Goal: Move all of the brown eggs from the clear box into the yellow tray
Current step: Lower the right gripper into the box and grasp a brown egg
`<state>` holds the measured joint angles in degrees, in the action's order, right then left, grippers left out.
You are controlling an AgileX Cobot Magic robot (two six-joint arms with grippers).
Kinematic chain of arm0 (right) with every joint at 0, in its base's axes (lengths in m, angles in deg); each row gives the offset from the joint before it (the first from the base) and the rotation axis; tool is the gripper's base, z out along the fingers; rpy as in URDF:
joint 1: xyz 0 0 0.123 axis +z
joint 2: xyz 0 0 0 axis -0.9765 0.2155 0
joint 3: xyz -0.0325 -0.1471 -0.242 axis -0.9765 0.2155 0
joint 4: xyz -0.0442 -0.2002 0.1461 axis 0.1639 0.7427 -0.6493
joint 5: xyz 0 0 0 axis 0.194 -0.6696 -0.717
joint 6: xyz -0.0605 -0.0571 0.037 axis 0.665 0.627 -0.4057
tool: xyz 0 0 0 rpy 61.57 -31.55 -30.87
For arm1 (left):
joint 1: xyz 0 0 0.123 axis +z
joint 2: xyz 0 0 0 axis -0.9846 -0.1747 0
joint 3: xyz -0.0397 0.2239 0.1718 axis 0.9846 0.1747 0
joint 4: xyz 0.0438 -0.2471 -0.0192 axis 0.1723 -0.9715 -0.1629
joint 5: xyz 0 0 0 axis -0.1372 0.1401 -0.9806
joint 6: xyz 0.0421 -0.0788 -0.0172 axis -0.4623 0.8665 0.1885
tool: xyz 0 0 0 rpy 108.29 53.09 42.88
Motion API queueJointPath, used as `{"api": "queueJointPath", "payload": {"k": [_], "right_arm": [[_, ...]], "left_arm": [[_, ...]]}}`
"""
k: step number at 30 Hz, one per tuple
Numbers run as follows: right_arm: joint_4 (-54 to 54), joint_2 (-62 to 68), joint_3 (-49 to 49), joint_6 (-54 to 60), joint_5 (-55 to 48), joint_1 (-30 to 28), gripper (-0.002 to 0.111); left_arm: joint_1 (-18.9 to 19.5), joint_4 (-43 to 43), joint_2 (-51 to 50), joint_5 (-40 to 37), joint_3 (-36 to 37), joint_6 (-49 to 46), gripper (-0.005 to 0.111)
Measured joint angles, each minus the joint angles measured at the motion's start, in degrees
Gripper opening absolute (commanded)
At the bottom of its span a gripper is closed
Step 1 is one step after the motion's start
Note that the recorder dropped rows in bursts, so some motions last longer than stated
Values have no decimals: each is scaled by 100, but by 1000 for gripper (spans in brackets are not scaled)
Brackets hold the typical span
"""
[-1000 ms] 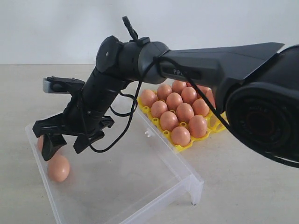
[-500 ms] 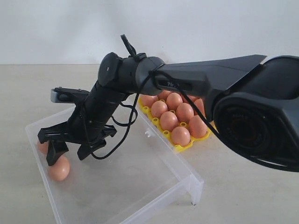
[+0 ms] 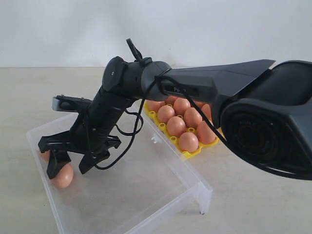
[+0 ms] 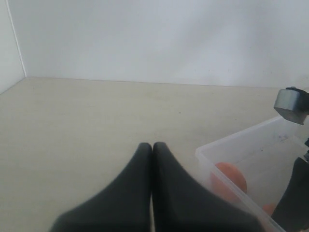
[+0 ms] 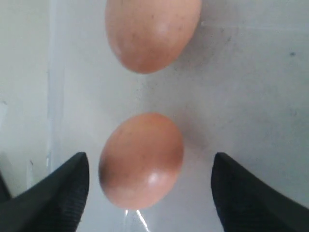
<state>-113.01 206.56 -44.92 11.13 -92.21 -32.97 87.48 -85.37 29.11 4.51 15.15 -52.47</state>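
Observation:
The clear box [image 3: 146, 195] holds two brown eggs in its left corner. My right gripper [image 3: 69, 170] reaches across from the right and hangs open astride one egg [image 3: 63, 177]; the other egg [image 3: 44, 156] lies just behind it. In the right wrist view, that egg [image 5: 141, 159] sits between the two black fingers [image 5: 72, 186] without touching either, nearer to one of them, with the second egg [image 5: 152, 29] beyond. The yellow tray [image 3: 187, 155] behind the box carries several brown eggs [image 3: 188, 141]. My left gripper [image 4: 152, 146] is shut on nothing, over bare table beside the box corner [image 4: 205, 157].
The right arm's dark bulk [image 3: 263, 131] covers part of the tray and the right side of the exterior view. A loose black cable [image 3: 127, 131] hangs from the wrist over the box. A pale wall stands behind the beige table [image 4: 72, 125].
My right gripper has come down toward the egg in the box's corner, its jaws staying wide. The eggs have not moved.

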Motion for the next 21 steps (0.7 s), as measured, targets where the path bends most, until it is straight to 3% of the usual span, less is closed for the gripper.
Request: {"api": "queueJointPath", "payload": {"k": [5, 7, 15, 21], "right_arm": [[12, 13, 0, 23, -128, 0, 68], [23, 13, 0, -20, -57, 0, 62], [-78, 99, -13, -157, 149, 0, -1], [-128, 108, -13, -148, 171, 0, 0]], "left_arm": [[0, 0, 0, 0, 0, 0, -4], [0, 0, 0, 0, 0, 0, -4], [0, 0, 0, 0, 0, 0, -4], [0, 0, 0, 0, 0, 0, -4]]}}
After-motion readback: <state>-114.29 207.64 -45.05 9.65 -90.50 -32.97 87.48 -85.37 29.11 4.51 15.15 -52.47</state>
